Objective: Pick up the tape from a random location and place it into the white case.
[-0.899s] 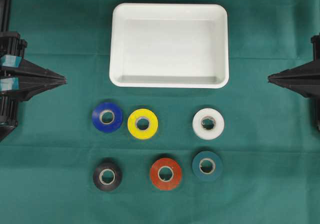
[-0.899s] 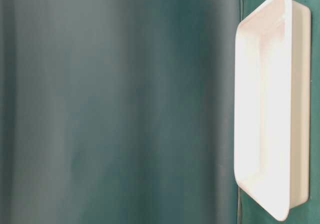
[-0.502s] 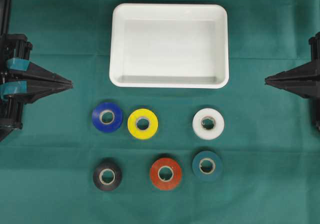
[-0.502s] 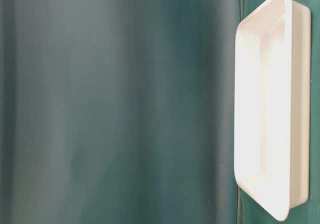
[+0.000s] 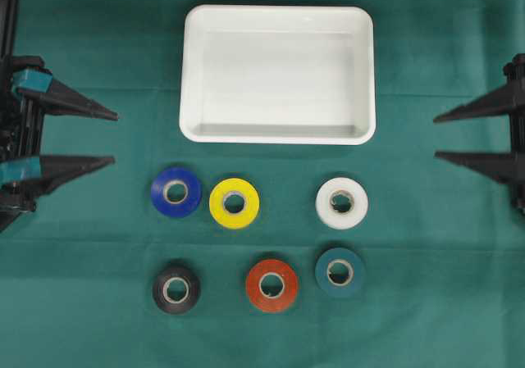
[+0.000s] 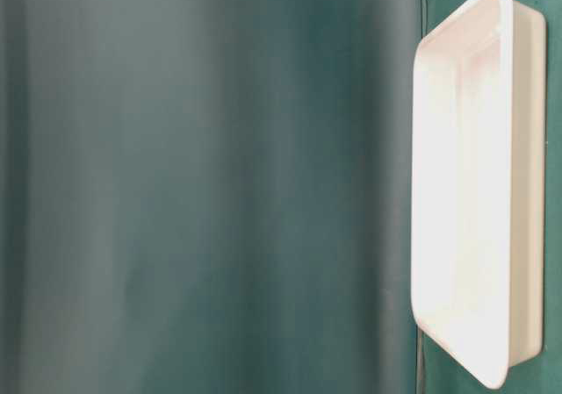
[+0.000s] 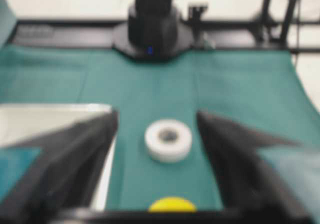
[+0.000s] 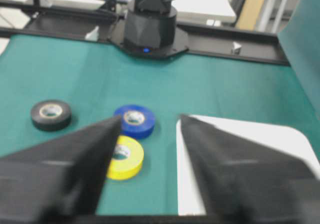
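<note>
At the left edge of the overhead view, the left gripper (image 5: 113, 138) is seen with its jaws spread wide and nothing held; a moment earlier they were nearly together. Six tape rolls are laid flat on the green cloth (image 5: 426, 302) below the white case (image 5: 277, 134), none yet inside it: blue tape (image 5: 175, 193), yellow tape (image 5: 234, 203), white tape (image 5: 341, 202), black tape (image 5: 175, 289), red tape (image 5: 271, 285), teal tape (image 5: 340, 272). At the right edge, the right gripper (image 5: 436, 137) has likewise been opened, empty. Readiness for a first pick is judged; no roll is yet approached.
</note>
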Controlling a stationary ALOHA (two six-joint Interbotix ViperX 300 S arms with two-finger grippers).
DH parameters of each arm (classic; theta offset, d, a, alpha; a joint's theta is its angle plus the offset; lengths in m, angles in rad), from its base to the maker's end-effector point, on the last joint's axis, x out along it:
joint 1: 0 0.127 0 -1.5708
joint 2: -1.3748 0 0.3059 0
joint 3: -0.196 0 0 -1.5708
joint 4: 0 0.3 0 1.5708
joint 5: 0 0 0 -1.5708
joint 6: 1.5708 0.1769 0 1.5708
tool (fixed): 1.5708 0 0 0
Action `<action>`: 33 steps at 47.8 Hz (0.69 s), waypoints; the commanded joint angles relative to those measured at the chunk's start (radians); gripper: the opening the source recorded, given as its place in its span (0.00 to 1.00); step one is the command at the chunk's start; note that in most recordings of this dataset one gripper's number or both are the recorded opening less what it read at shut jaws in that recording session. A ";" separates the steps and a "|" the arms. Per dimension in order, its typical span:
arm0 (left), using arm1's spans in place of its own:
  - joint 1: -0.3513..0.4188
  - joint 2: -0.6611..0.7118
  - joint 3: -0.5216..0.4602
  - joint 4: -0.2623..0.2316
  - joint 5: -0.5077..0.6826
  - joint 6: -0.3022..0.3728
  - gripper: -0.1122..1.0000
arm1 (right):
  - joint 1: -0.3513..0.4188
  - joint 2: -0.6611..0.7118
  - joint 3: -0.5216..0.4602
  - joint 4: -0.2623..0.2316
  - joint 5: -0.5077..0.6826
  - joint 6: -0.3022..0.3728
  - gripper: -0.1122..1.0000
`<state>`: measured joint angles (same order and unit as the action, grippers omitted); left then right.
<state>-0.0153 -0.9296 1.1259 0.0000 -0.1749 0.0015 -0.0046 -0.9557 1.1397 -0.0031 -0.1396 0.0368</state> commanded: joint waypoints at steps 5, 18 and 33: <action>0.003 0.008 -0.028 0.002 0.005 0.002 1.00 | -0.002 0.020 -0.037 0.002 -0.002 0.002 0.91; 0.003 0.002 -0.028 0.002 0.012 -0.002 1.00 | -0.002 0.032 -0.044 0.000 0.002 0.000 0.93; -0.054 0.000 -0.031 0.002 0.028 -0.015 1.00 | -0.002 0.032 -0.046 -0.002 0.002 0.000 0.93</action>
<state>-0.0414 -0.9327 1.1259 0.0000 -0.1427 -0.0107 -0.0046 -0.9296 1.1229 -0.0031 -0.1335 0.0368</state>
